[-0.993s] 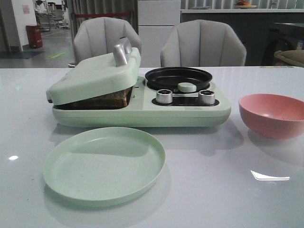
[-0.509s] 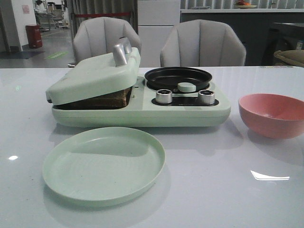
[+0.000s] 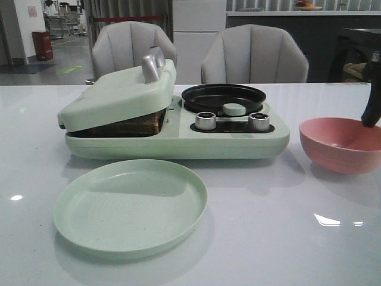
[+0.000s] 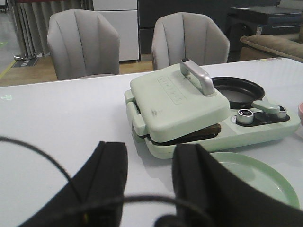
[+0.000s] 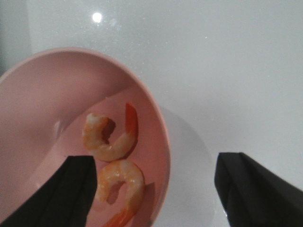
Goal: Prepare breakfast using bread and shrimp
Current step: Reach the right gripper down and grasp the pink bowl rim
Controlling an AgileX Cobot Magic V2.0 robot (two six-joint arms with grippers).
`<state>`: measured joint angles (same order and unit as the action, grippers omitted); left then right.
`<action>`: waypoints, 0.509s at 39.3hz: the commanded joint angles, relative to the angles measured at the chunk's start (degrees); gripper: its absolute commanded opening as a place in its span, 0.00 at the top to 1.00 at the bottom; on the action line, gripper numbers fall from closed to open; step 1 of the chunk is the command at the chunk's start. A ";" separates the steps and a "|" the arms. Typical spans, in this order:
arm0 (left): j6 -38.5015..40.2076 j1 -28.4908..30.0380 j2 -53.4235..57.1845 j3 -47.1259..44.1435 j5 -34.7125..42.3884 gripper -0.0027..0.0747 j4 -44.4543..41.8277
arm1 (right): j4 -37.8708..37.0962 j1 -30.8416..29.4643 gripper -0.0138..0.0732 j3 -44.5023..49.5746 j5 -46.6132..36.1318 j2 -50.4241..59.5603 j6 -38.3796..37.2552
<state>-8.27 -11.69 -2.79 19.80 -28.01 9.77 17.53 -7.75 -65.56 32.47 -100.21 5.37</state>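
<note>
1. The bread was mostly hidden: only a dark brown edge showed in the gap under the tilted lid of the pale green breakfast maker, so I could not count the slices.
2. From the front, the pink bowl hid its contents; the right wrist view showed two curled orange-pink shrimp lying inside it, the lower one partly cut off by the frame edge.
3. The right gripper appeared in the front view only as a dark piece at the right edge, above the bowl's far rim.
4. An empty green plate sat in front of the maker; a black round pan, two silver knobs and a green round knob occupied the maker's right half. Two grey chairs stood behind the table.
5. The right gripper hovered over the bowl with its fingers spread wide, holding nothing, one finger over the bowl and one outside.
6. The left gripper hung well above the table near the plate, fingers parted and empty, a blurred cable crossing in front.
</note>
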 commanded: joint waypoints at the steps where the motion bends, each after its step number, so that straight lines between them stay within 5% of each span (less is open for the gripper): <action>1: 0.50 -0.28 -0.64 1.50 4.84 0.56 0.93 | 0.86 -0.17 0.14 -3.75 -1.88 -0.42 0.92; 6: 0.50 -0.28 -0.64 1.50 4.84 0.56 0.93 | 0.86 -0.17 0.26 -6.07 -0.96 -3.84 0.92; 16: 0.50 -0.28 -0.64 1.50 4.84 0.56 0.93 | 0.86 -0.17 0.68 -7.61 -1.11 -6.60 0.97; 20: 0.50 -0.28 -0.64 1.50 4.84 0.56 0.93 | 0.81 -0.17 0.68 -8.70 -0.41 -6.40 0.97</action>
<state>-8.11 -11.81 -2.79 19.74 -27.88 10.34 18.00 -7.75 -71.77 33.19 -109.48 5.58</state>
